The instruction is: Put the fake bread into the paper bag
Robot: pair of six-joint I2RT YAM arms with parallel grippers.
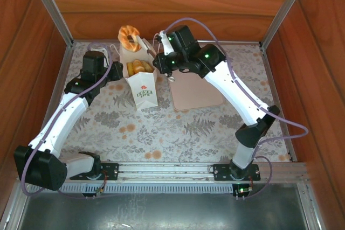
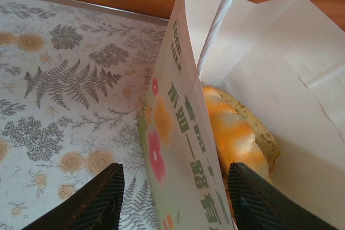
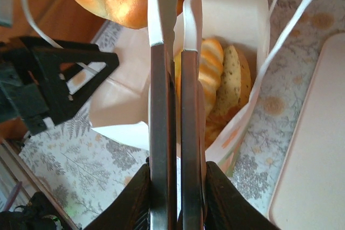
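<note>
The white paper bag [image 1: 144,92] stands upright and open on the floral surface [image 1: 188,127], with striped and speckled golden pastries [image 1: 139,68] packed inside. A twisted ring pastry [image 1: 129,37] is pinched in tongs [image 3: 167,106] by its right rim.

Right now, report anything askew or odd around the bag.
The paper bag has its far wall splayed backward, and the ring-shaped bread, pinched in the metal tongs by the right gripper, hangs over that wall rather than over the opening. The left gripper straddles the bag's side wall, one finger inside, one outside. Nothing spilled.
</note>
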